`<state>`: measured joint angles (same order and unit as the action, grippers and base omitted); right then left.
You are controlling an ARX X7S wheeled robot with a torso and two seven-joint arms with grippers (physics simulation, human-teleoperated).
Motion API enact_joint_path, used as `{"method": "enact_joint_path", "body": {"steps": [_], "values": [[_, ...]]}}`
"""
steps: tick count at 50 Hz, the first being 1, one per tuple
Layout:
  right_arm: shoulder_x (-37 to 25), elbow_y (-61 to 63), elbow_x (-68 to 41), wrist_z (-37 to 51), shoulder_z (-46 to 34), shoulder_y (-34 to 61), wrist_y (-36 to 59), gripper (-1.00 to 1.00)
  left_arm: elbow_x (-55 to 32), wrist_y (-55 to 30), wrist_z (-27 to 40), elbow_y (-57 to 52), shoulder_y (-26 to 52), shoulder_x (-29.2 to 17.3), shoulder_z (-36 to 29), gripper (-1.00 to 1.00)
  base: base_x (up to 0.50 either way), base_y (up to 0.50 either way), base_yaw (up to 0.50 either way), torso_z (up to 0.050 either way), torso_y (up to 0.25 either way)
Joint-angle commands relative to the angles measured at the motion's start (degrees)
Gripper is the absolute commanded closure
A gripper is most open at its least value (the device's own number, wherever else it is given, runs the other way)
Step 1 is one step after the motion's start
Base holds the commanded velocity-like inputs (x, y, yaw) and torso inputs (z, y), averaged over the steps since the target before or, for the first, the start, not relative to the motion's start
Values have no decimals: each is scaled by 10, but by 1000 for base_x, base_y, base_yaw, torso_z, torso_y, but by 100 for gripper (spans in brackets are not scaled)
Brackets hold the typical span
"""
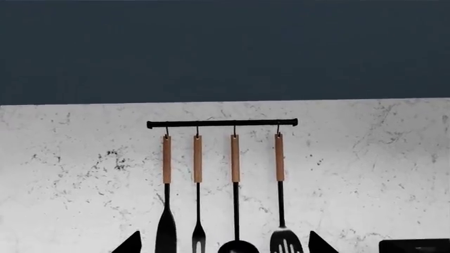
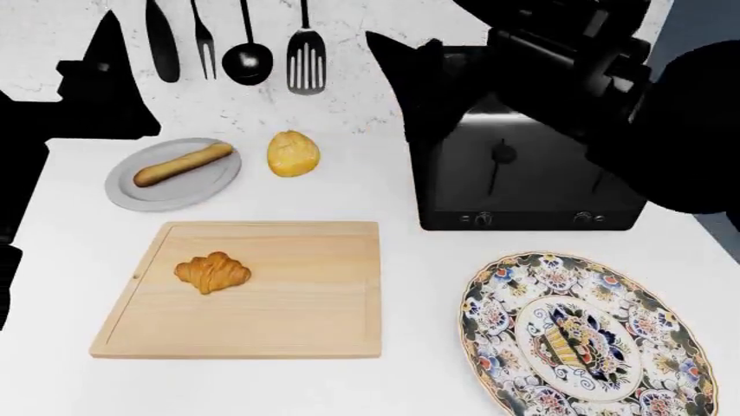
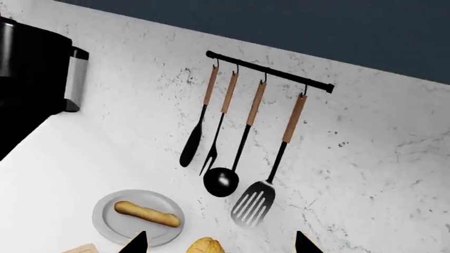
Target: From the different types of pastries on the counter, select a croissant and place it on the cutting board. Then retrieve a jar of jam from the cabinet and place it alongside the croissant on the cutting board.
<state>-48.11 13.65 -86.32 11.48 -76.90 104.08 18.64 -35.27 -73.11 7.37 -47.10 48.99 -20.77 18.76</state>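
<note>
Already the croissant [image 2: 213, 272] lies on the cutting board [image 2: 301, 334], left of centre (no jam jar visible). Both grippers: only dark tips show in wrist views, can't tell if open or holding anything.

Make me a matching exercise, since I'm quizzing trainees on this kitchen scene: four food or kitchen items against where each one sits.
Items:
1. croissant
2. bread stick
3. bun
4. slotted spatula

Places:
A. hanging from the wall rail
B. on the grey plate
C. on the cutting board
D. directly on the counter, beside the grey plate

Pairs: 1-C, 2-B, 3-D, 4-A
</note>
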Motion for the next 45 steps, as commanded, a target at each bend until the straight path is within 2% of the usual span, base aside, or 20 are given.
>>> {"method": "enact_joint_path", "body": {"steps": [1,28,45], "values": [[-49,30,-7,28,23,19,-4,-100,5,21,-1,-3,-35,-1,-4,-100,0,0,0,0,0],[-109,59,-17,68,73,61,-12,-100,-5,18,10,-1,-33,-4,-2,-100,0,0,0,0,0],[-104,55,-40,61,110,88,-28,-100,-5,30,14,4,-40,-5,-5,-100,0,0,0,0,0]]}}
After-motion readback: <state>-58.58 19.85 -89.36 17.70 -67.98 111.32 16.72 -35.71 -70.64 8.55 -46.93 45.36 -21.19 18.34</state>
